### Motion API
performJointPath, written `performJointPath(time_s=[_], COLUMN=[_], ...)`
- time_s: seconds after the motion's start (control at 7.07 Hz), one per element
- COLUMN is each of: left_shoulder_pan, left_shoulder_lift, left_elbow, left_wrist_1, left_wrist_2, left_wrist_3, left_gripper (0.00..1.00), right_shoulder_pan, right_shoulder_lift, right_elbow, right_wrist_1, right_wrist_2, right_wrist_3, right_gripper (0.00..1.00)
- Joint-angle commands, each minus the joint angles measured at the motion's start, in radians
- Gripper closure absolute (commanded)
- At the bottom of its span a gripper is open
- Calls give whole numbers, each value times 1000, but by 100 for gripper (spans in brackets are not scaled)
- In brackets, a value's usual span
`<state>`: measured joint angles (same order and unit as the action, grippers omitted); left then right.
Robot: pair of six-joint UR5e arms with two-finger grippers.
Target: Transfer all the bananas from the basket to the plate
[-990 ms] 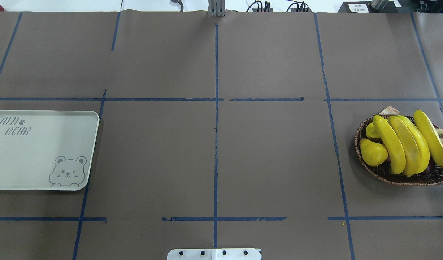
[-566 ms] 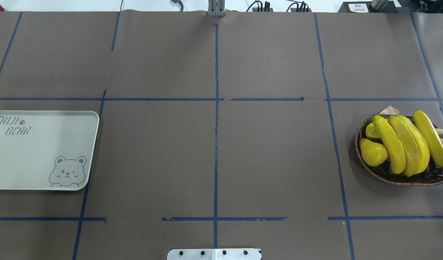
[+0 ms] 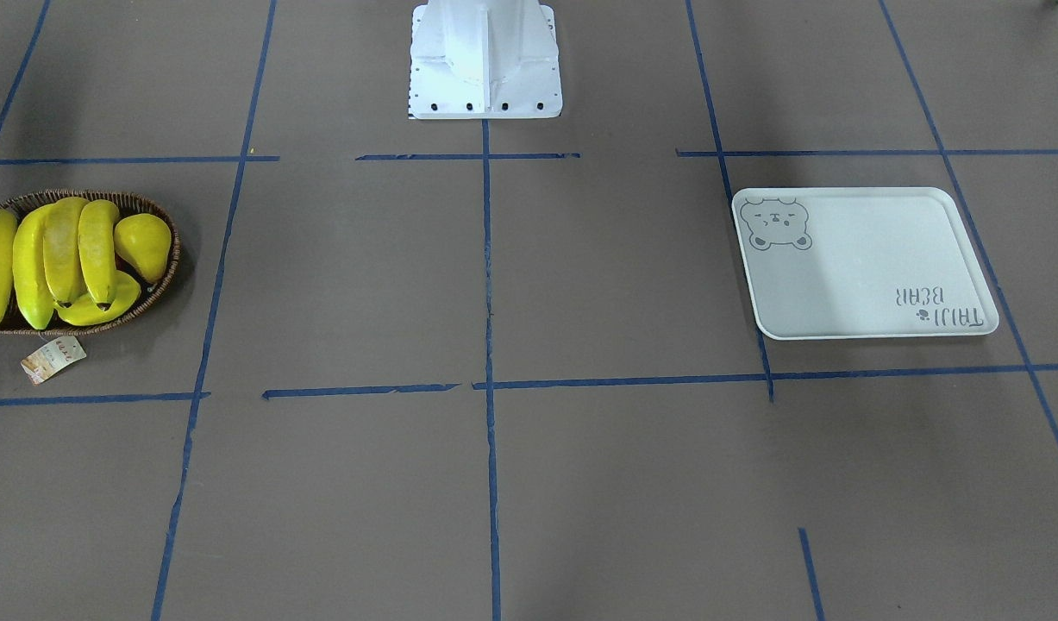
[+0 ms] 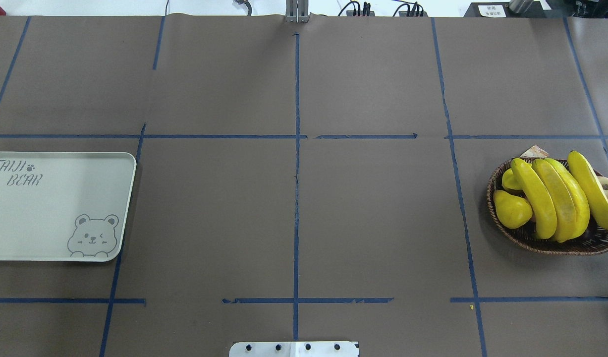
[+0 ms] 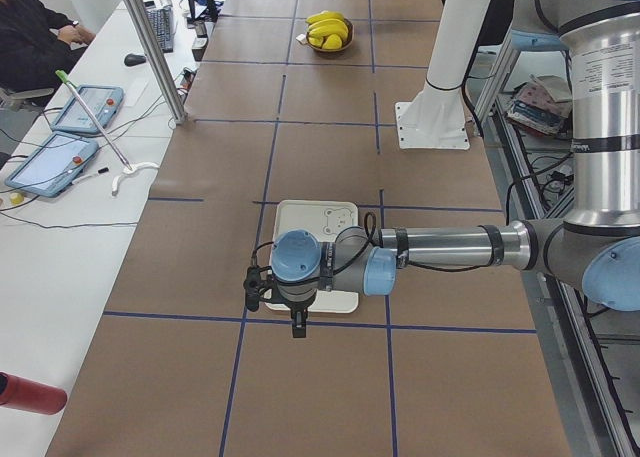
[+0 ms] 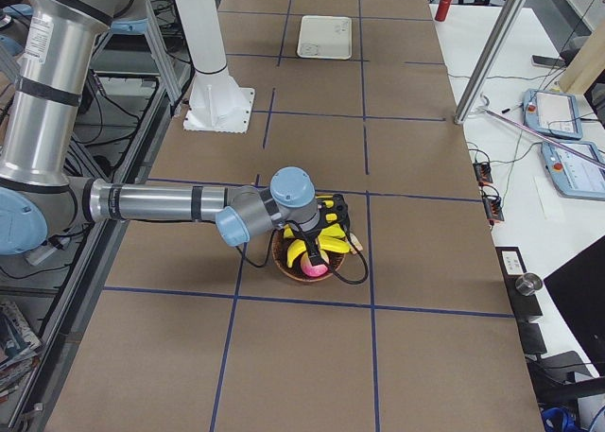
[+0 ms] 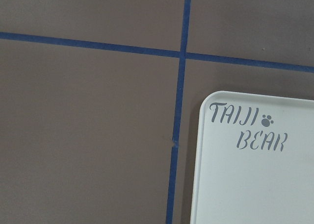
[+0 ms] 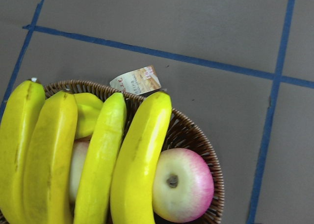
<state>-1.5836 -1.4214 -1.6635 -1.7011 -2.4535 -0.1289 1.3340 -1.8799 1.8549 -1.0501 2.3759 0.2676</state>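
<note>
The four bananas (image 4: 561,198) are piled side by side in the basket (image 4: 531,244), right under the right pincer (image 6: 315,252), which is held up in the air above them. How wide that pincer is open cannot be told, because it is seen only small and from the side. Nothing is held in it. The same must be said of the left pincer (image 5: 298,325). The plate (image 4: 61,213) lies just under the left pincer and far from the right one, and no fruit is seen on it. The bananas look smooth and shiny, so they are likely to be light, hard and a bit slippery. Because they are long and bent, one could tip or spin if it were held near a tip. It is best taken around its fat middle, with the two fingers set across its short way. The end banana (image 8: 140,155) lies on top, right under the right pincer and touching an apple (image 8: 184,185), so it looks easiest to take first. A pear (image 4: 512,209) sits at the other side of the pile and should be left alone.
</note>
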Motion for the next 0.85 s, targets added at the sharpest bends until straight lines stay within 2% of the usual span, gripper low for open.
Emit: performJointPath(time_s=[0.0, 0.14, 0.42, 0.71], left_shoulder_pan=[0, 0, 0, 0], left_shoulder_lift=[1, -1, -1, -2], left_elbow=[-1, -1, -4, -9], left_wrist_1=[-3, -3, -3, -3], left_wrist_2=[-1, -1, -2, -2], left_wrist_3=[0, 0, 0, -1], left_gripper=[0, 0, 0, 0], right_shoulder_pan=[-126, -162, -186, -231], right_shoulder_lift=[-8, -8, -11, -7], right_elbow=[32, 33, 11, 3], right_wrist_1=[22, 21, 10, 12], right_wrist_2=[-126, -162, -162, -168], right_wrist_3=[64, 65, 70, 70], right_gripper=[1, 1, 1, 7])
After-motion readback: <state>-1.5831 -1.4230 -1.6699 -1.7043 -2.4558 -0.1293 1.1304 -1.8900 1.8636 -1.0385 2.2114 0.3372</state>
